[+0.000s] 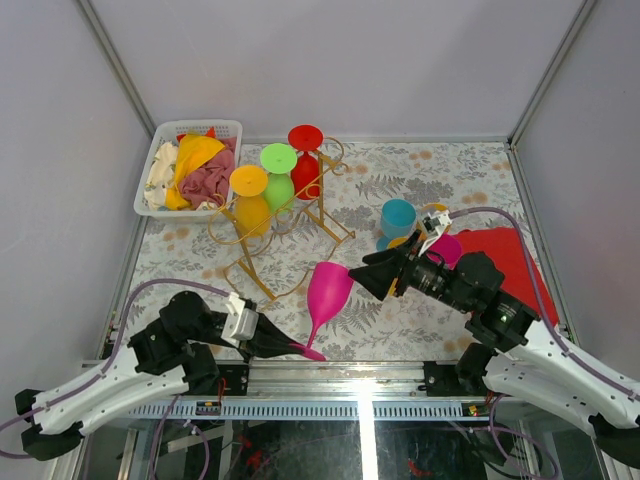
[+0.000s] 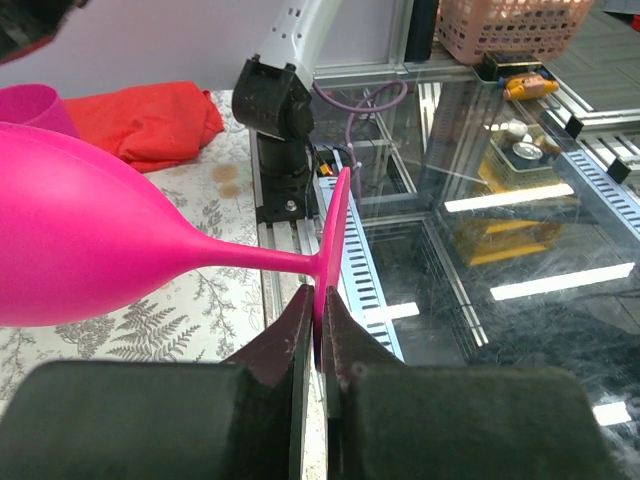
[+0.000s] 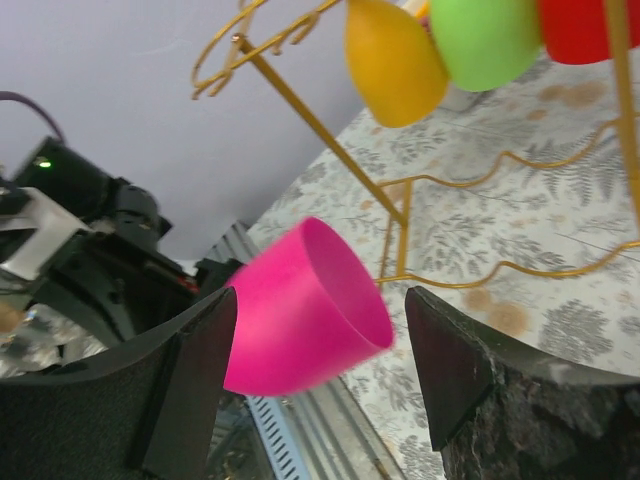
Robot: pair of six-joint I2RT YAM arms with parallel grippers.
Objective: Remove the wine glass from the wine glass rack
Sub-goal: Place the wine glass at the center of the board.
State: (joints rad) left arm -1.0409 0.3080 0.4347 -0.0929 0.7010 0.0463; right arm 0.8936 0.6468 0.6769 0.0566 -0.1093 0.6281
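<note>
A white basket (image 1: 200,125) at the counter's (image 1: 400,180) far left corner holds crumpled cloths (image 1: 200,165). The gold wine glass rack (image 3: 320,125) carries yellow (image 1: 250,200), green (image 1: 278,175) and red (image 1: 305,160) glasses, hung bowl-down. The glossy pink wine glass (image 1: 328,287) is off the rack, tilted near the front edge. The left tool (image 2: 318,320) is clenched on the rim of its foot. The right tool (image 3: 320,300) is spread wide either side of the bowl.
</note>
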